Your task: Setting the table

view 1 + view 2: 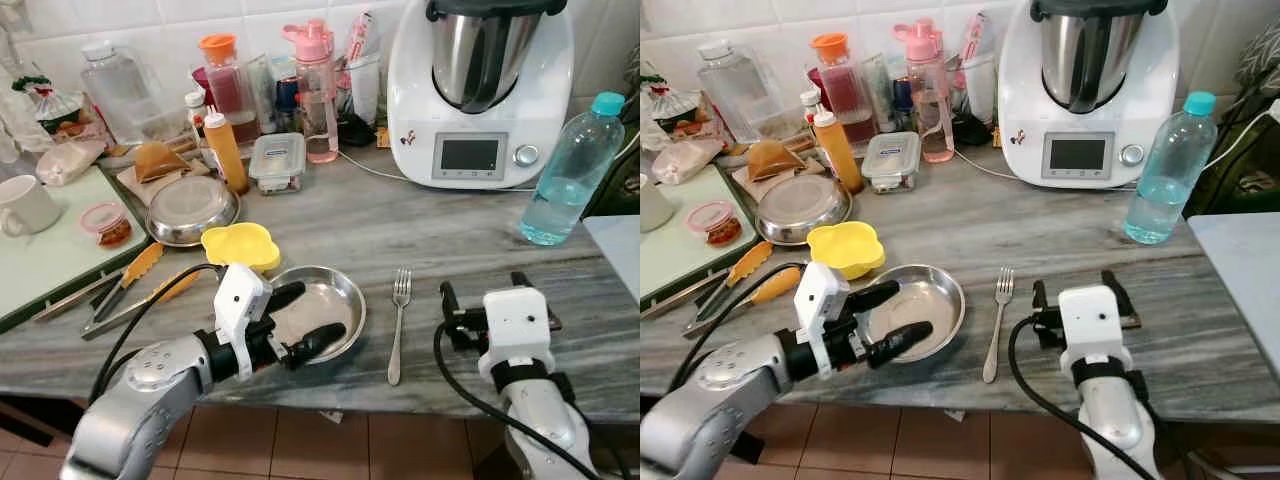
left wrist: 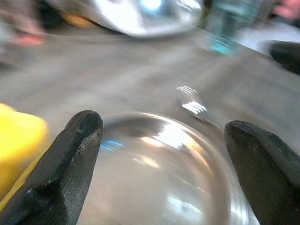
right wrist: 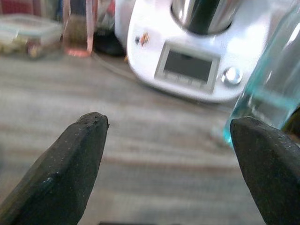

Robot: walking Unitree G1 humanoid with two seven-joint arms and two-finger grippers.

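Nearest, the left pincer (image 1: pixel 300 320) hovers over the steel plate (image 1: pixel 335 305) at the surface's (image 1: pixel 450 225) front edge, fingers apart. Just right of the plate lies a fork (image 1: pixel 398 320); a yellow bowl (image 1: pixel 240 246) touches its far-left rim. Right pincer (image 1: pixel 485 300), fingers spread, hovers right of the fork, below a water bottle (image 1: pixel 572 170).

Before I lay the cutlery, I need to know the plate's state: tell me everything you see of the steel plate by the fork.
The steel plate is a shallow, round, shiny metal dish with a raised rim, empty and lying flat on the grey counter near its front edge. The yellow bowl sits just behind it, the fork lies apart on its right. The left gripper, fingers open, reaches over its left half; contact is unclear.
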